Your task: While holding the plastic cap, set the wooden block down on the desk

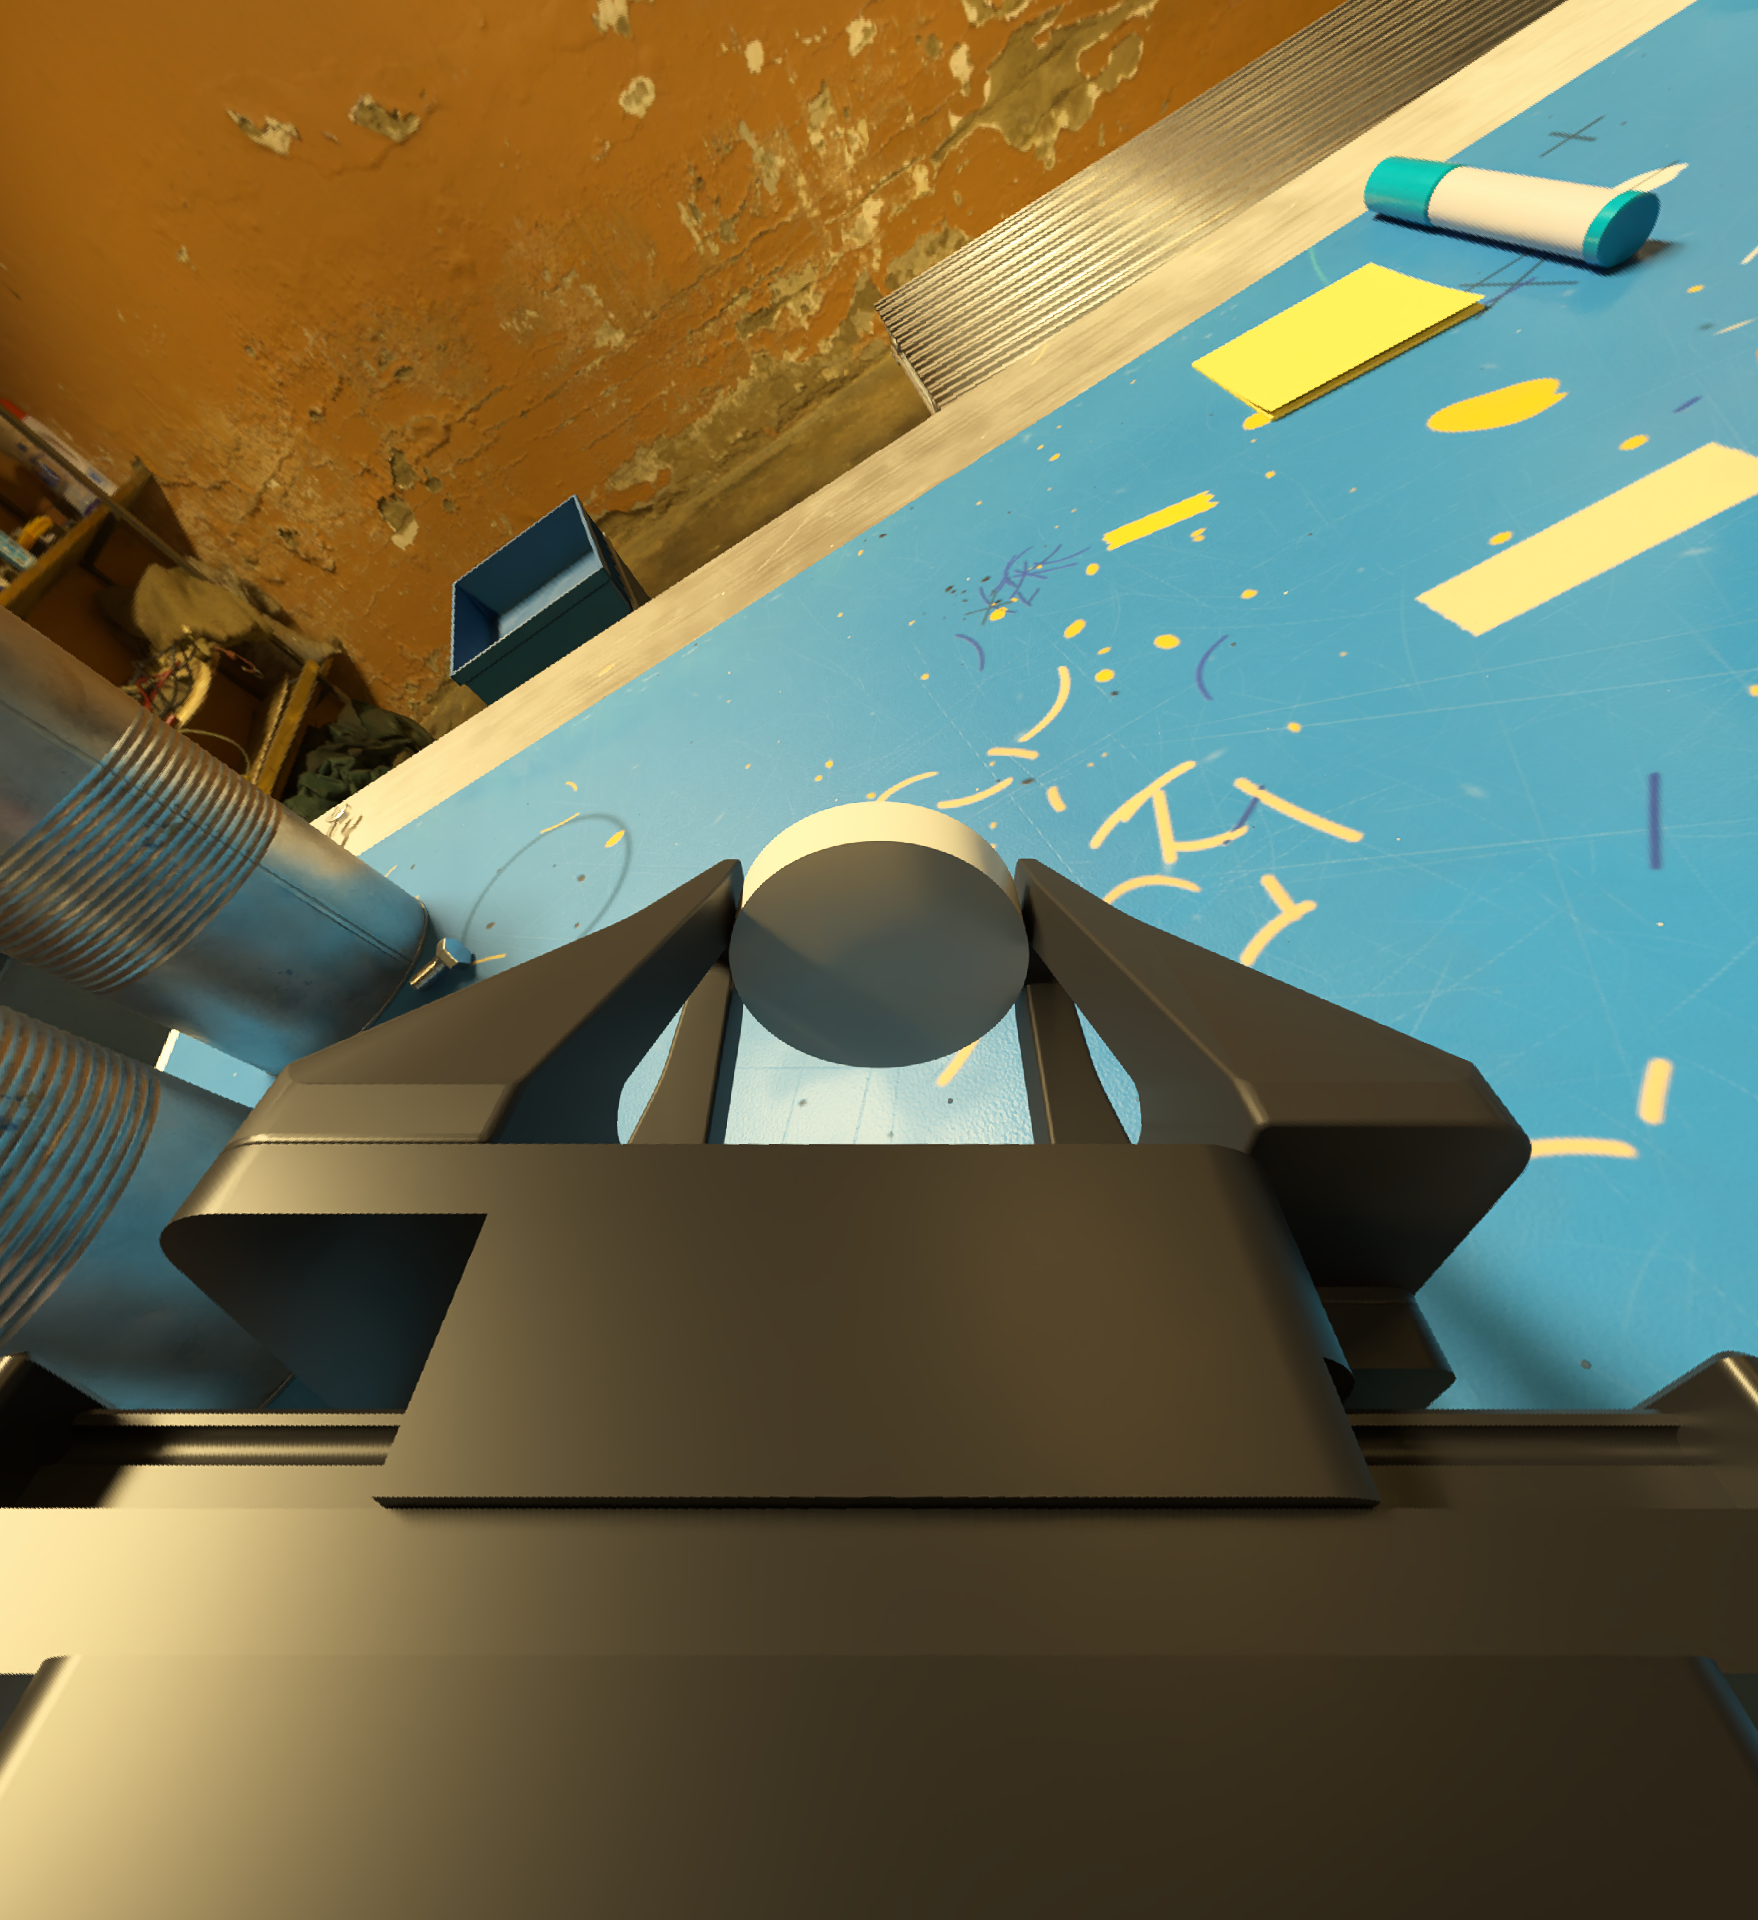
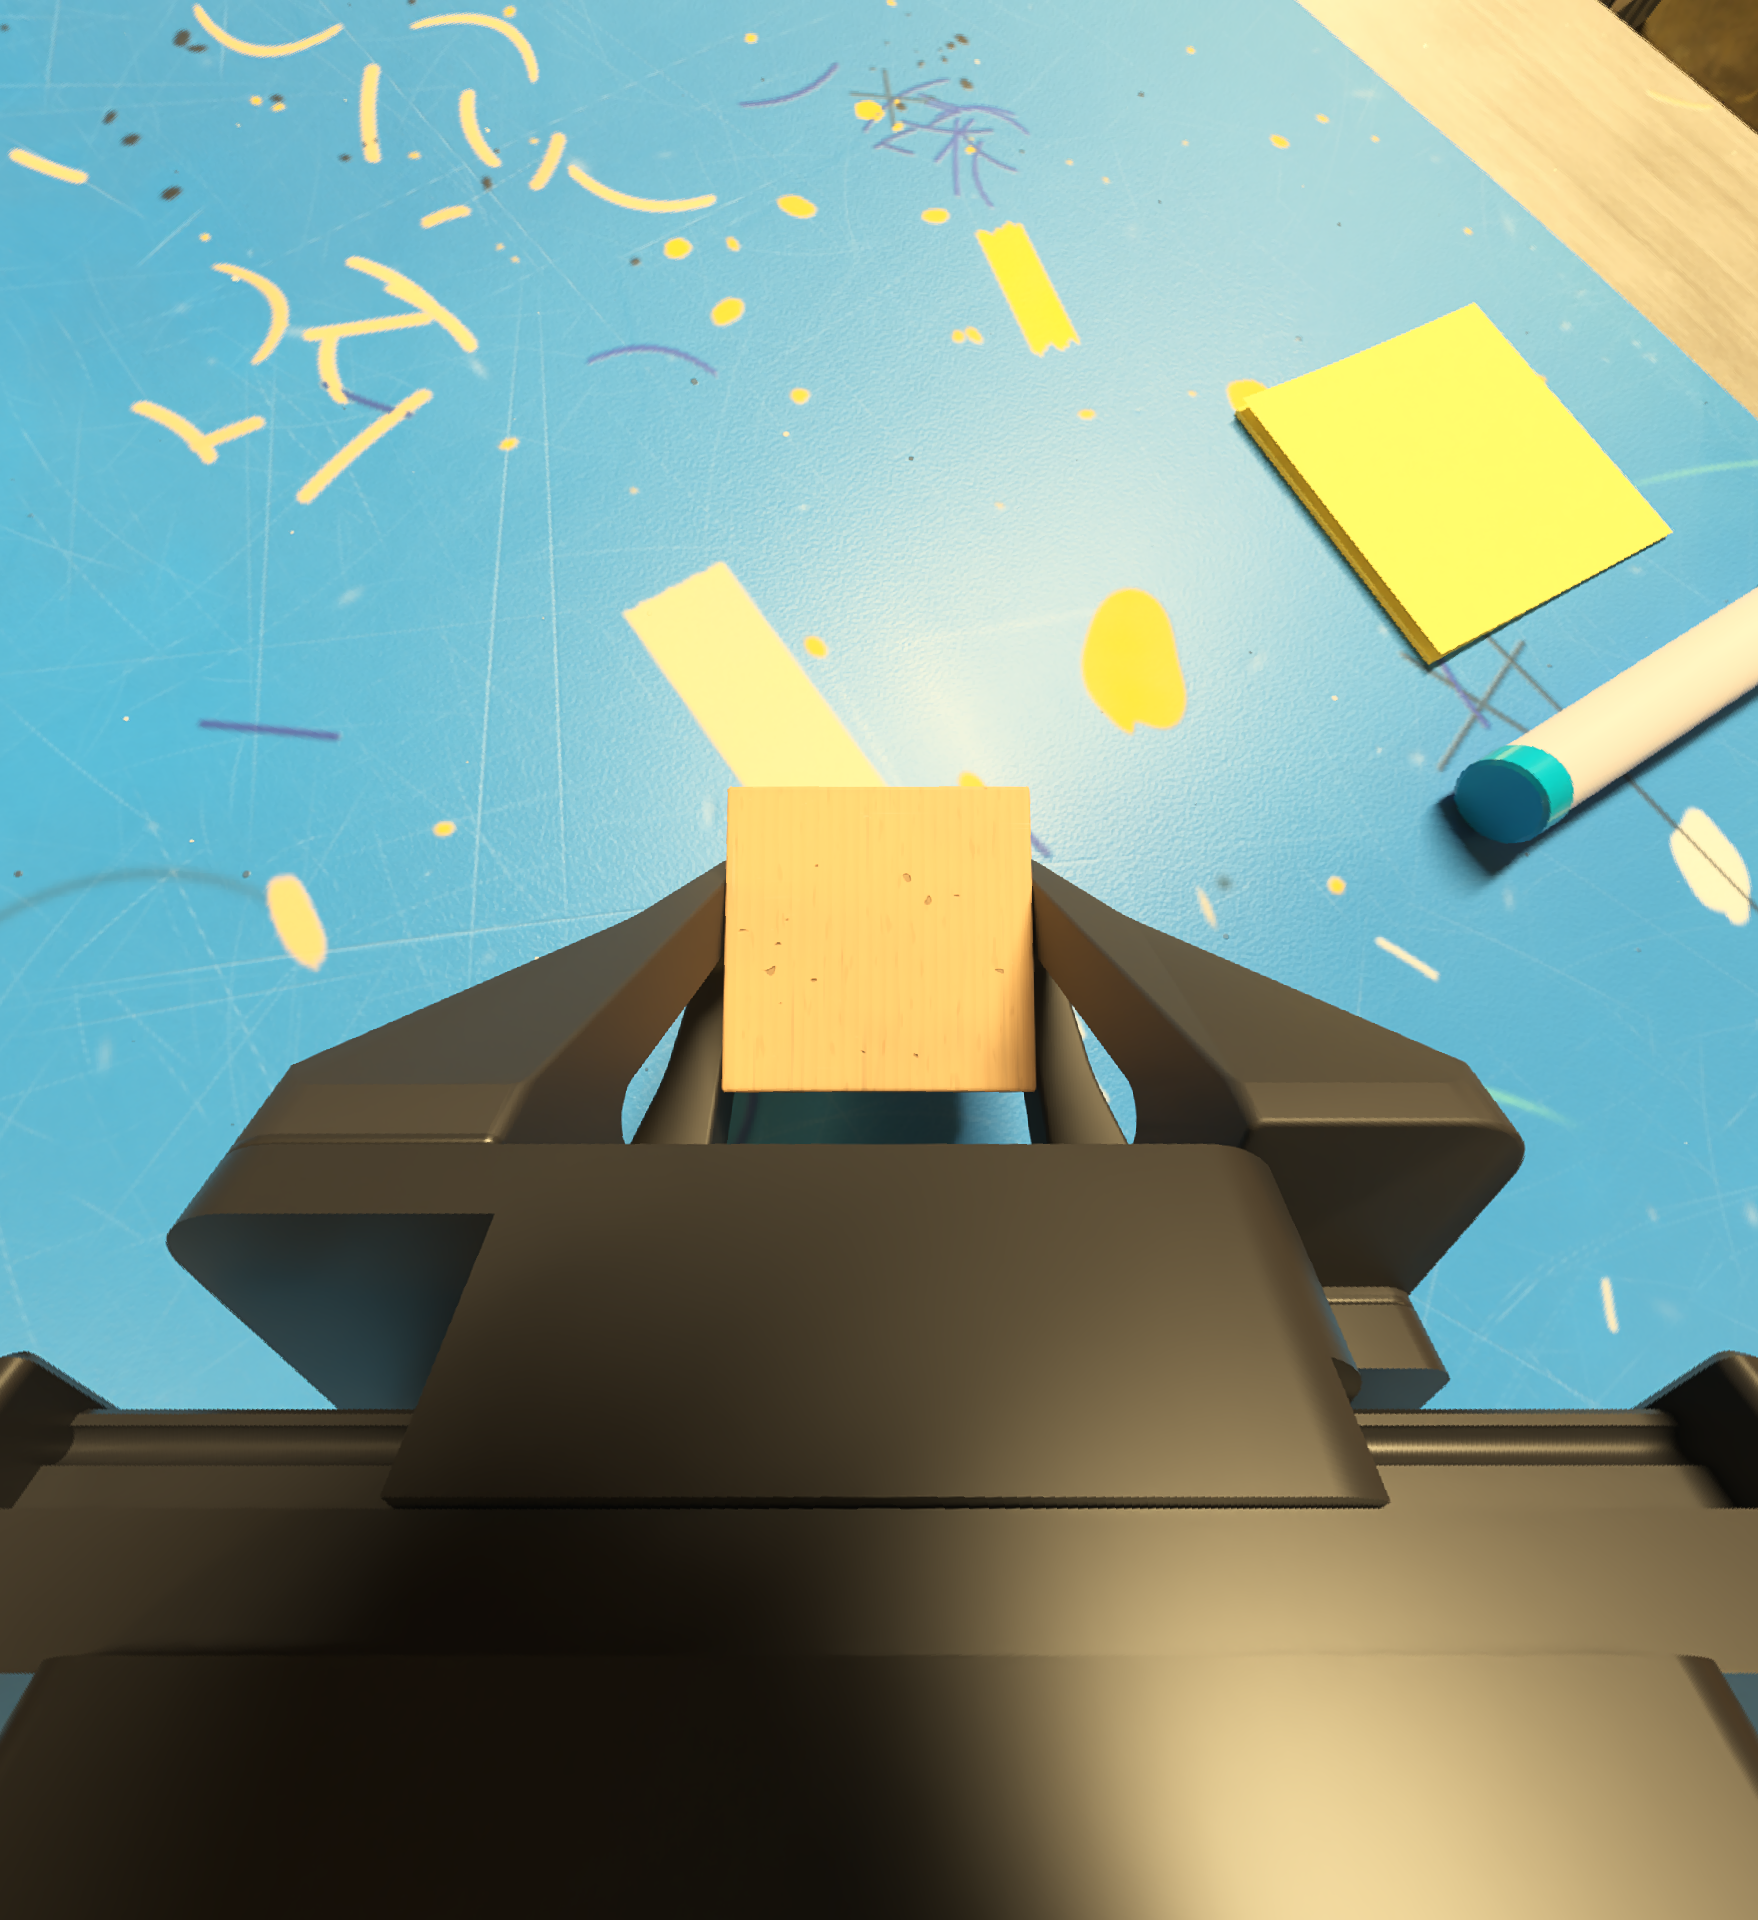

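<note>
The left gripper [image 1: 877,914] pinches the cap [image 1: 875,951], a pale round disc, between its fingers [image 1: 1036,914] at frame centre. The right gripper [image 2: 877,935] has its fingers [image 2: 1051,925] clamped on the block's [image 2: 877,940] sides, mid-frame above the blue worktop [image 2: 542,623]. To the upper right lie a yellow notepad [image 2: 1457,478] and, near it, a white marker [image 2: 1664,696].

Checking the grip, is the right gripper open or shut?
Shut: the right gripper has both fingers pressed against the wooden block.
</note>
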